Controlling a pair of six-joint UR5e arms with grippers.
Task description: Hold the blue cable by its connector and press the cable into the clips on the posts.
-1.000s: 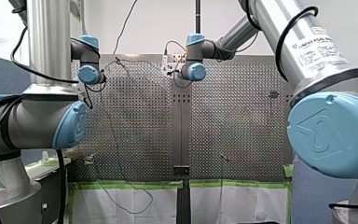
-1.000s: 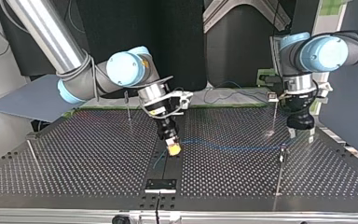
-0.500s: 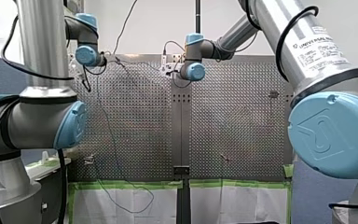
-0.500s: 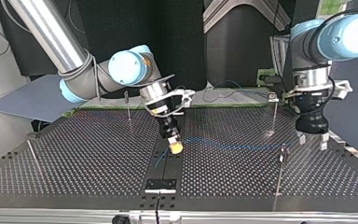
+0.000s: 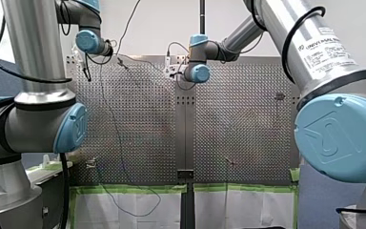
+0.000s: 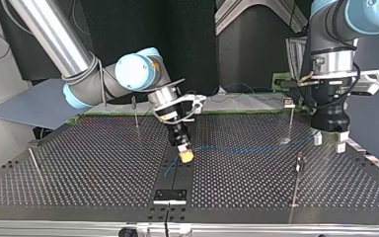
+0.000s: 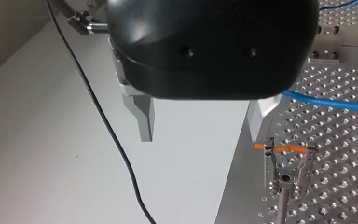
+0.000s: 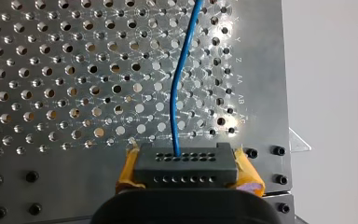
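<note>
Right gripper: clamped on the black connector, with yellow pads squeezing it from both sides. It sits low over the middle of the perforated table.
Blue cable: comes out of the connector and runs across the table toward the top view's right, passing near the left gripper.
Left gripper: wide open with nothing in it, hanging over the table's right edge in the top view.
Only the right wrist view shows: the connector's rows of little holes, and the cable leaving from its middle.
Only the left wrist view shows: the clip on the near post has an orange band across it, and the blue cable passes beyond it, clearly apart.
Only the top view shows: all the posts at once. That's the near post, a far post, another far post and a leaning post at the left.
Front view: just arms from behind, really. Both grippers are hidden by their own wrist joints.
Writing: "UNIVERSAL ROBOTS" on the sticker on the right arm, and the fine print is too small to read. There are stamped letters along the plate edge, and I can make out Z, AA, AB.
Other stuff: green tape on the table's near edge in the front view, and a black wire dangling beside the left gripper.
</note>
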